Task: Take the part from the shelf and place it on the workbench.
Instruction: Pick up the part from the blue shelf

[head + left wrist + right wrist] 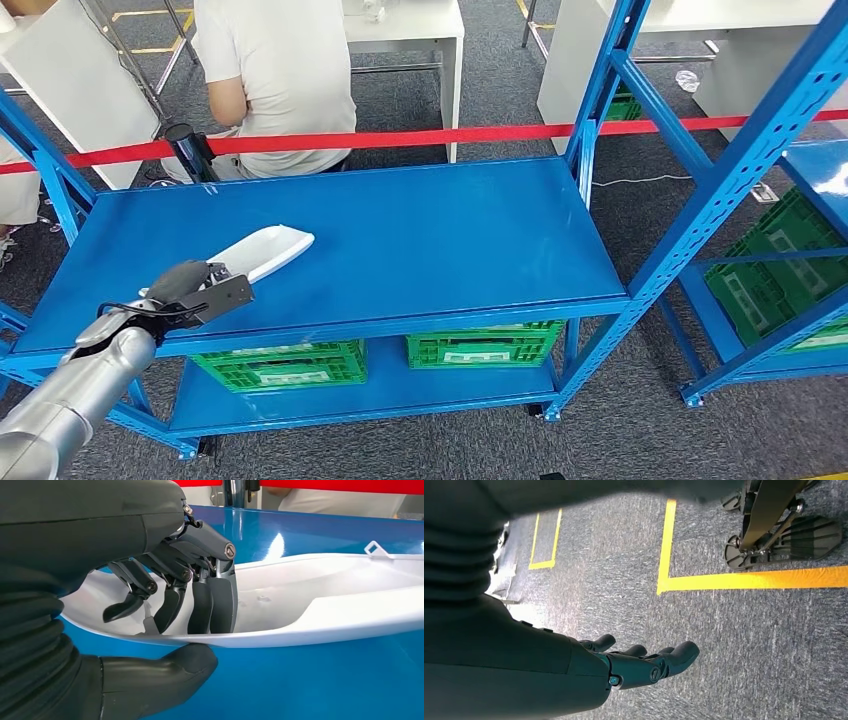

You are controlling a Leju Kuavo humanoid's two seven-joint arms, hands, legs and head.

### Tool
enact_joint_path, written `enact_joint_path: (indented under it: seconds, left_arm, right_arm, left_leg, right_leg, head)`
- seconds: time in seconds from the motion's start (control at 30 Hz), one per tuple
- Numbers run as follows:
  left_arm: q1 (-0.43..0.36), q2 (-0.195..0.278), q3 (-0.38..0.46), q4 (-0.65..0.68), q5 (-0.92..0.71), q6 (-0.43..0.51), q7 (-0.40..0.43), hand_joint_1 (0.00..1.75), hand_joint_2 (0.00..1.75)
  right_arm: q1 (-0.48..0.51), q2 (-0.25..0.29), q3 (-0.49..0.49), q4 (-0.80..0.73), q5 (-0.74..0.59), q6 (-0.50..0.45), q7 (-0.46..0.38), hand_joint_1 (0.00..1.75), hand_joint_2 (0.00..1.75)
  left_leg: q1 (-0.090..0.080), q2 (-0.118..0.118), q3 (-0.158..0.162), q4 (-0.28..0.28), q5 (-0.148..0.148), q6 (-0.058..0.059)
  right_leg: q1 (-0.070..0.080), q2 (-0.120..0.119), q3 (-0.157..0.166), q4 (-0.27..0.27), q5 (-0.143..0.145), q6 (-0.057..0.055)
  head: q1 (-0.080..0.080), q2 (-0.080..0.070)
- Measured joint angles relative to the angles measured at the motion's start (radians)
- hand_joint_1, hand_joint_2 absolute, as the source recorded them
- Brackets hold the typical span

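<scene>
Blue shelf top (420,240) fills mid-frame, red tape and a seated person behind. Fingers (210,602) curl inside the white part (320,605), thumb under its rim: left hand (200,290) clamps the part's near end. Part lies at lower left of the head view (265,250), on or just above the shelf; contact unclear. Step: grasp made, lift pending. Next likely needs a straight lift, then clearing the near edge. Open room right; uprights flank. Right hand (644,665) hangs, fingers apart, empty.

Head view looks down from high onto the blue shelf (400,240). Left wrist view sits close above that same shelf top (310,680). Right wrist view faces the floor (749,645).
</scene>
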Motion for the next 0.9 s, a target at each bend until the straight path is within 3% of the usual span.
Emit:
enact_joint_path:
  seconds: [0.9]
  left_arm:
    - [0.001,-0.015,0.025,0.001,-0.028,-0.003,-0.039,1.75,1.75]
  right_arm:
    - [0.0,0.001,-0.028,0.0,0.004,0.0,0.0,0.0,0.0]
  left_leg:
    - [0.0,-0.001,-0.001,0.0,0.0,0.0]
  right_leg:
    - [0.0,0.0,0.0,0.0,0.0,0.0]
  head:
    - [0.0,0.0]
